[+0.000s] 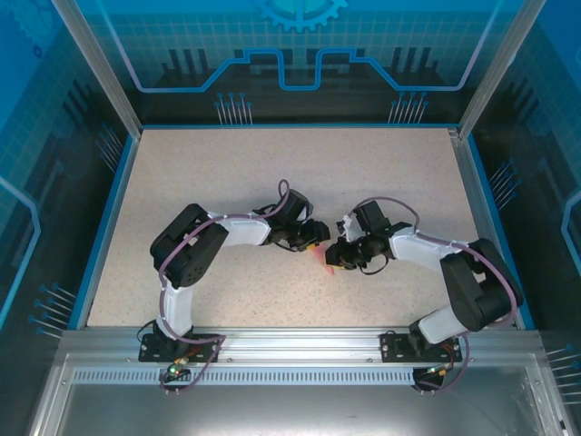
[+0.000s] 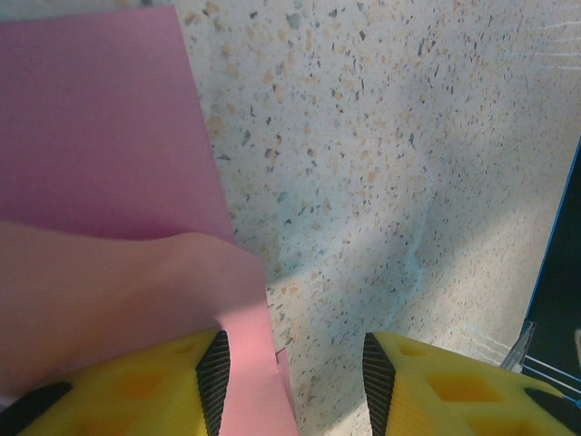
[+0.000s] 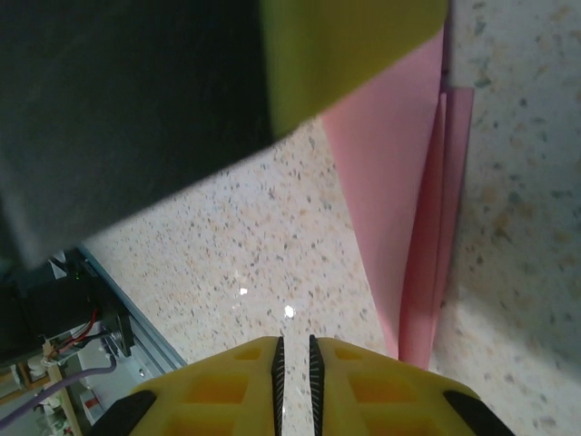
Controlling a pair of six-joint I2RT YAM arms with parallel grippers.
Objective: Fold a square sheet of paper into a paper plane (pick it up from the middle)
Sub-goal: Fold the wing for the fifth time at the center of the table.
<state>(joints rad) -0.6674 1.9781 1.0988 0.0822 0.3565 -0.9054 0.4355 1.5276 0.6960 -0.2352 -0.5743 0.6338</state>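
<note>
Bench: a speckled beige bench (image 1: 227, 182) with a blue edge strip (image 1: 109, 218) is seen in the top view.
Arms: both are bent inward, and the two hands are brought near each other at the centre of the top frame.
Paper: a pink-red sheet of thin paper (image 1: 320, 260), creased into layers, is partly raised off the bench in the gap between the two hands in the top view.
Paper, left wrist view: the sheet (image 2: 100, 136) is spread over the upper left of the frame, and a folded flap is raised across the lower left.
Paper, right wrist view: the sheet (image 3: 399, 200) is seen at the right as a long tapering shape with stacked edges.
Left hand: the left hand (image 1: 314, 236) (image 2: 295, 386) is held about half open, its yellow jaws clearly parted. A narrow strip of the sheet is seen between them, beside the left pad, but no clamping is seen.
Right hand: the jaws of the right hand (image 1: 339, 253) (image 3: 295, 354) are drawn almost together, with only a thin slit left. Nothing is gripped in it, and the sheet is kept just to its right.
Contact: a yellow finger (image 3: 354, 54) of the left hand is seen over the sheet's upper end at the top of the right wrist view.
</note>
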